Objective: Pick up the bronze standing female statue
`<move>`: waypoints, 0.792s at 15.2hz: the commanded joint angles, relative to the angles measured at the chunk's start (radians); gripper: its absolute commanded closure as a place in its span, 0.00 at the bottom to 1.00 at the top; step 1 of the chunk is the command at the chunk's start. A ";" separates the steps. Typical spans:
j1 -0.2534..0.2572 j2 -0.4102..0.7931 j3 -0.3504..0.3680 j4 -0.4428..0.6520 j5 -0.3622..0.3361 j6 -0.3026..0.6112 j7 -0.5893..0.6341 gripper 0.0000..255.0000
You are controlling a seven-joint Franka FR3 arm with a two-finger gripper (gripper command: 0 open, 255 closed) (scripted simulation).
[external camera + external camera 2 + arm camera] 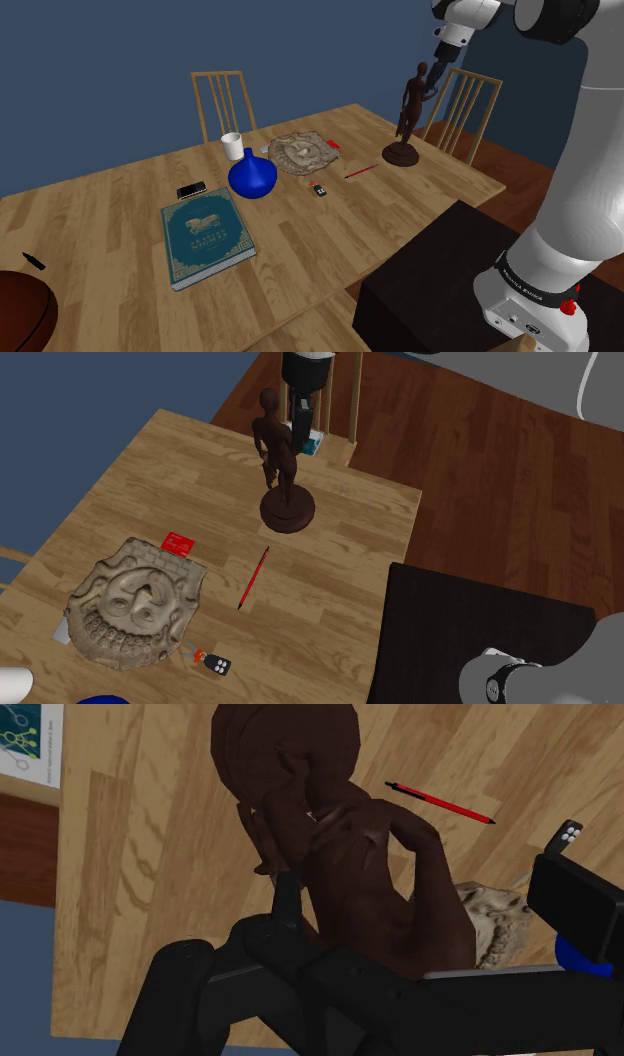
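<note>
The dark brown standing female statue (408,110) (278,447) (350,854) stands upright on its round base near the far corner of the wooden table (120,210). My black gripper (432,75) (300,422) (425,884) is at the height of its upper body, coming from the chair side. It is open. In the wrist view the torso lies between the fingers, close against one finger (286,899), while the other finger (575,904) stands well apart from it.
A red pencil (361,172) (253,578) lies just in front of the statue's base. Further along the table are a stone mask carving (303,152) (130,602), a key fob (319,189), a blue vase (251,178), a white cup (232,146) and a book (206,236). A chair (462,110) stands behind the statue.
</note>
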 commanded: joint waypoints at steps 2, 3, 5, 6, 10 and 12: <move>0.000 0.007 0.003 -0.024 0.008 0.028 -0.012 0.00; 0.000 0.007 0.003 -0.024 0.008 0.028 -0.012 0.00; 0.000 0.007 0.003 -0.023 0.008 0.027 -0.012 1.00; 0.000 0.007 0.003 -0.023 0.008 0.027 -0.012 1.00; -0.001 0.008 0.003 -0.022 0.009 0.027 -0.012 1.00; 0.000 0.007 0.003 -0.024 0.008 0.027 -0.012 1.00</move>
